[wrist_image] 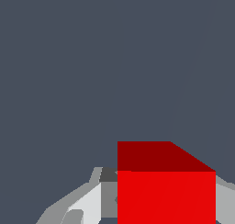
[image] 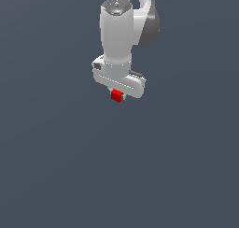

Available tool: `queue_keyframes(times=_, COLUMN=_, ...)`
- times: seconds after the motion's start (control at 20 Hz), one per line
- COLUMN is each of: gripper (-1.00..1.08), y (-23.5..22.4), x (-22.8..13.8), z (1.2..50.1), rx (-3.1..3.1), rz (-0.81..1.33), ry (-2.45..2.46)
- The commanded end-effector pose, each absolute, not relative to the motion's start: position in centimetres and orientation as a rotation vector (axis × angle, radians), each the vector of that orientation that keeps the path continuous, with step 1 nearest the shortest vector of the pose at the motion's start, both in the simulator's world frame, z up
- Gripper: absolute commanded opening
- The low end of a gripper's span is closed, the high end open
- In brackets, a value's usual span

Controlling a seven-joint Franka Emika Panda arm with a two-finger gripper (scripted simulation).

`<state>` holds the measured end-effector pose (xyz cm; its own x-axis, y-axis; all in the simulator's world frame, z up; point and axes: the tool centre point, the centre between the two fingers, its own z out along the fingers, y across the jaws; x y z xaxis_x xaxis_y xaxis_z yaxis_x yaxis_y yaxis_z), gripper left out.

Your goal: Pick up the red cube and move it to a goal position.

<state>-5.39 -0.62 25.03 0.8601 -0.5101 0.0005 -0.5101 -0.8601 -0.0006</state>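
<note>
The red cube (image: 116,96) is a tiny bright red block right under the white hand of my arm, in the upper middle of the exterior view. My gripper (image: 117,96) is shut on it, with the fingers mostly hidden behind the hand and the cube. In the wrist view the red cube (wrist_image: 166,191) fills the space between the two grey-white fingers (wrist_image: 87,202), which press on its sides. No goal marker shows in either view.
A plain dark grey-blue surface (image: 119,175) fills everything around the arm. The white arm link (image: 116,31) rises straight above the hand. No other objects are in view.
</note>
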Motion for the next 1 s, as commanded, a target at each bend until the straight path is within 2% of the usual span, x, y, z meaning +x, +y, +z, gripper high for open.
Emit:
queue_keyframes(times=0.0, gripper=-1.0, y=-0.8, x=-5.8, z=27.6, rx=-3.03, rz=0.0, ry=0.831)
queue_keyframes(times=0.5, gripper=-1.0, y=-1.4, x=-6.6, z=34.8, rx=-3.03, rz=0.0, ry=0.831)
queue_keyframes(times=0.95, gripper=-1.0, y=-1.6, x=-6.6, z=36.7, rx=-3.03, rz=0.0, ry=0.83)
